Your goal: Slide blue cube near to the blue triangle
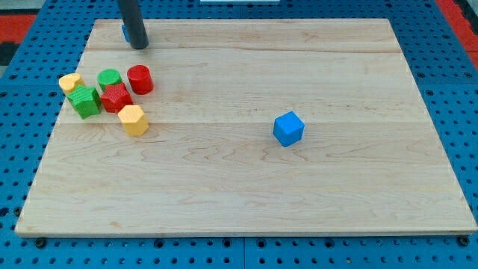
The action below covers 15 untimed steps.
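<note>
1. Camera view: we see a pale wooden board (246,187) resting on a blue pegboard surface (455,90), filling most of the frame.
2. Our dark rod comes down in the upper left of the frame, and my tip (140,47) sits on the board close to its top edge.
3. We carry no pincer at all, only this rod, so there is nothing to be apart, together or clamped.
4. A sliver of a blue block (125,31) peeks out just left of the rod, touching it or nearly so; most of it is hidden, and we cannot make out its shape.
5. The blue cube (288,128) stands alone right of the frame's centre, well apart from my tip and from every other block.
6. In the left part of the frame a cluster sits below my tip: a yellow block (69,82), a green cylinder (110,78) and a red cylinder (140,79) in the upper row.
7. Below these lie a green block (86,101) and a red block (116,98) side by side, with a yellow hexagonal block (134,119) at the cluster's lower right.
</note>
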Available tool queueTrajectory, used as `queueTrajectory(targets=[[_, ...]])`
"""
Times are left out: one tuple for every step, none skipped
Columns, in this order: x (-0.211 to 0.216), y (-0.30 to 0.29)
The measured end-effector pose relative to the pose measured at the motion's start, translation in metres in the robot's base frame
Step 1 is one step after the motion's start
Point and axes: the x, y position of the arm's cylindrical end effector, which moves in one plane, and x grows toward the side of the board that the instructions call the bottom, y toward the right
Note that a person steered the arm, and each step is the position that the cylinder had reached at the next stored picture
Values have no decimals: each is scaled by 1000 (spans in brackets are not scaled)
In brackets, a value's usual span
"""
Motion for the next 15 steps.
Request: queueTrajectory(targets=[[5,55],[25,168],[85,276],[162,375],[257,346],[256,254],[217,234],[198,250],[150,254],[124,284],[79,260],[27,184],[-1,194],[-17,263],[-46,236]])
